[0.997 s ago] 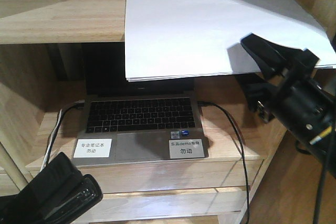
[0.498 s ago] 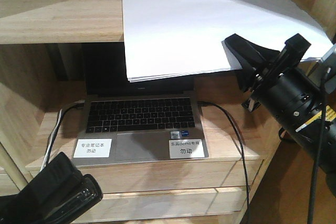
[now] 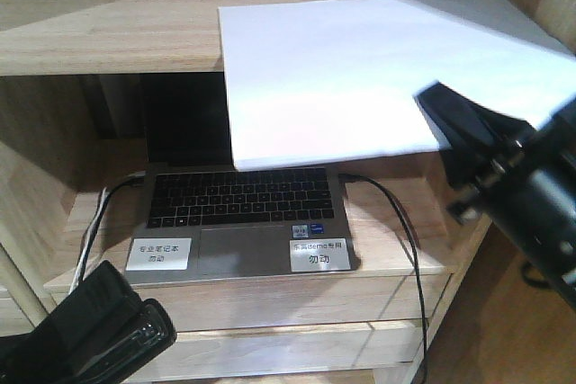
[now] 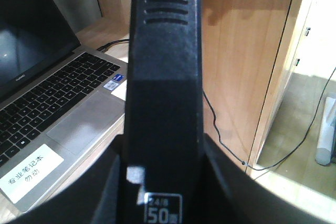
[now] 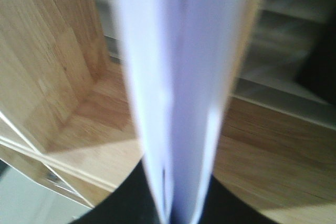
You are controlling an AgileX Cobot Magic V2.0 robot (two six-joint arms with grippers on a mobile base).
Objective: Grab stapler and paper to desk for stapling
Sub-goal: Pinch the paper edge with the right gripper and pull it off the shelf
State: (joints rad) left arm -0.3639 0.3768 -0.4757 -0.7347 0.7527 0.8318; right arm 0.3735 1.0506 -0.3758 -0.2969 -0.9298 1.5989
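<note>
The paper (image 3: 360,78), pinched by the right pincer (image 3: 454,123), is noted newly raised above the laptop (image 3: 238,222), the stapler (image 4: 164,77) being clamped in the left pincer (image 4: 163,182) below it; both are judged ready for the counter.

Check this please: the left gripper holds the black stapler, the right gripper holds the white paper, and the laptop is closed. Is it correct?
Not quite. The laptop is open, not closed: the front-facing view shows its keyboard and its raised dark screen. The rest holds: the left gripper holds the stapler, and the right gripper holds the paper.
</note>
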